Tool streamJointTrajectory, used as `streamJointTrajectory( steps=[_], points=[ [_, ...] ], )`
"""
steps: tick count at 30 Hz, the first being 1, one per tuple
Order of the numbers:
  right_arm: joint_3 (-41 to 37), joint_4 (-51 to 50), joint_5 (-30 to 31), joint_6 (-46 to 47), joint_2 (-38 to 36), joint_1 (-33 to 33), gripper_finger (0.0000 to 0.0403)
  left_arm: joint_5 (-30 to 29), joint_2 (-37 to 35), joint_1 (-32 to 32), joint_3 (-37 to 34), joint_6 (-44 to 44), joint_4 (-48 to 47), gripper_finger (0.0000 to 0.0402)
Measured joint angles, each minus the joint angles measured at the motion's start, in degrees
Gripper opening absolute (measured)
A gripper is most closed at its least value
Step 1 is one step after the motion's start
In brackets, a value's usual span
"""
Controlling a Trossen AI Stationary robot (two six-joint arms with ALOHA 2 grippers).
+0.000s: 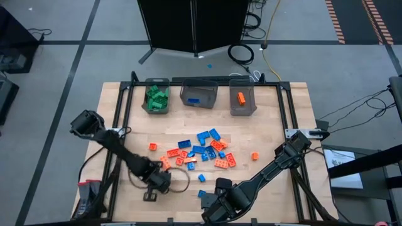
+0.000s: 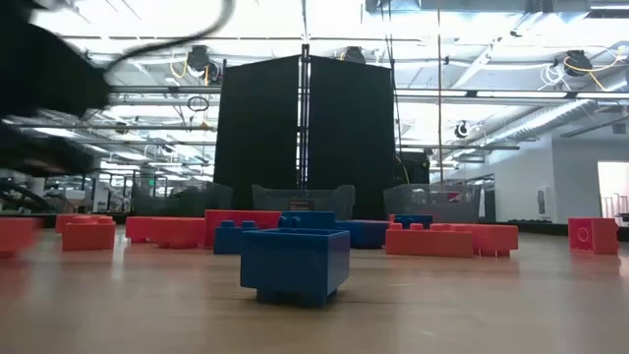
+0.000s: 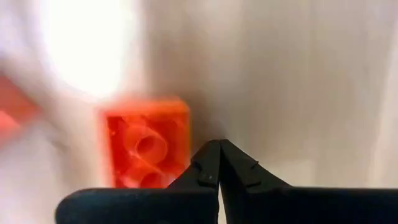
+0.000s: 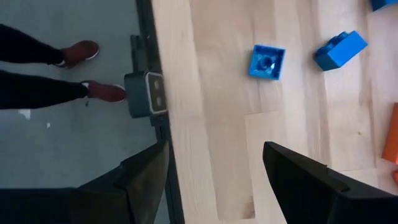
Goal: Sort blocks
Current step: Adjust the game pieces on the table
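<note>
My wooden table (image 1: 276, 135) has three grey bins (image 1: 199, 95) along the far side, one for each color. The blocks (image 1: 202, 150) lie mixed in the middle, red and blue ones, waiting to be sorted. My left gripper (image 3: 219, 163) is low over the wood with its fingers pressed together, holding nothing. An orange block (image 3: 148, 149) sits just beside its fingertips, not between them. My right gripper (image 4: 214, 168) waits at the near edge, fingers spread wide and empty, with blue blocks (image 4: 267, 62) ahead of it.
</note>
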Motion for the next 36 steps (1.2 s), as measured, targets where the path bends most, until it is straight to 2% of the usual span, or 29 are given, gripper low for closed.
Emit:
streamJointTrajectory(
  steps=[3, 7, 10, 13, 16, 18, 21, 25, 27, 29, 32, 36],
  points=[
    [0.0, -0.06, 1.55, 0.73, 0.0, -0.61, 0.0256, -0.53, 0.06, 5.4, -0.02, 4.98, 0.8, 0.0],
    [0.0, -2.74, 8.96, 3.49, 0.0, -1.48, 0.0256, -1.31, 0.19, 11.69, 0.21, 10.02, 4.06, 0.0],
    [0.0, -7.32, 13.08, 6.39, -0.02, -2.09, 0.0256, -5.95, 0.53, 15.77, 1.98, 12.6, 6.82, 0.0],
    [0.0, -10.96, 13.88, 7.74, -0.02, -2.71, 0.0256, -13.5, 0.66, 18.82, 4.42, 15.42, 9.72, 0.0],
    [0.0, -11.42, 13.89, 7.95, -0.02, -3.14, 0.0256, -15.12, 0.57, 21.29, 8.51, 16.78, 10.54, 0.0],
    [0.0, -11.15, 13.74, 8.13, -0.02, -3.18, 0.0256, -13.66, 0.15, 22.55, 12.07, 16.55, 7.16, 0.0],
    [0.0, -10.99, 13.62, 8.07, -0.02, -3.09, 0.0256, -13.75, -2.15, 22.56, 18.32, 16.41, -3.64, 0.0],
    [0.0, -10.78, 13.62, 7.89, -0.02, -2.9, 0.0256, -20.59, -5.6, 20.92, 22.34, 10.19, -21.96, 0.0],
    [0.0, -10.37, 13.6, 7.89, -0.04, -2.85, 0.0256, -24.51, -7.29, 21.01, 21.34, 4.21, -30.45, 0.0],
    [0.0, -10.28, 13.67, 7.87, -0.04, -2.76, 0.0256, -25.97, -8.52, 21.19, 18.24, -1.33, -37.09, 0.0],
    [0.0, -10.31, 14.83, 7.82, -0.04, -2.51, 0.0256, -25.15, -12.08, 20.97, 10.08, -7.51, -36.87, 0.0],
    [0.0, -10.33, 15.65, 7.56, -0.04, -2.11, 0.0256, -23.29, -19.05, 20.23, -2.69, -15.33, -30.82, 0.0]
  ],
)
